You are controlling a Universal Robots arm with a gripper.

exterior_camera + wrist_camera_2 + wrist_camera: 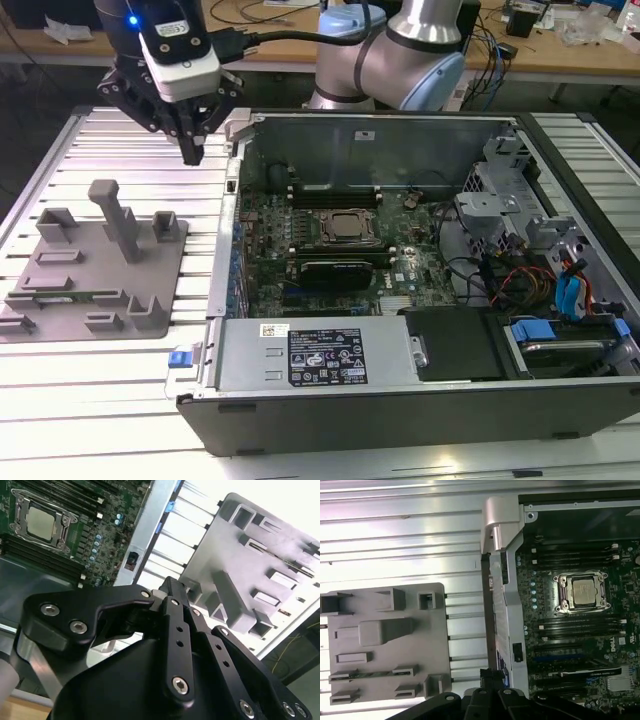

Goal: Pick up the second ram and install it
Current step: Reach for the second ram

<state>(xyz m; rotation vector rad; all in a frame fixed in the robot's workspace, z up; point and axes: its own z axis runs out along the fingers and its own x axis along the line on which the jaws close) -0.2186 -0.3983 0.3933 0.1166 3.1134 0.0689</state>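
Note:
The second ram (62, 297) is a thin green stick lying flat between small clamps near the front edge of the grey fixture plate (100, 265); in the first wrist view the ram (367, 674) lies along one edge of the plate (385, 650). My gripper (192, 152) hangs above the slatted table, behind the plate and just off the back left corner of the open computer case (240, 130). Its black fingers (170, 587) meet at the tips with nothing between them. The motherboard's memory slots (340, 192) lie both behind and in front of the processor socket (347, 228).
A tall grey post (118, 215) rises from the fixture plate. Inside the case, a black expansion card (345, 270) sits in front of the socket. The power supply (320, 355) runs along the front. The drive cage and cables (520, 260) are at the exterior view's right.

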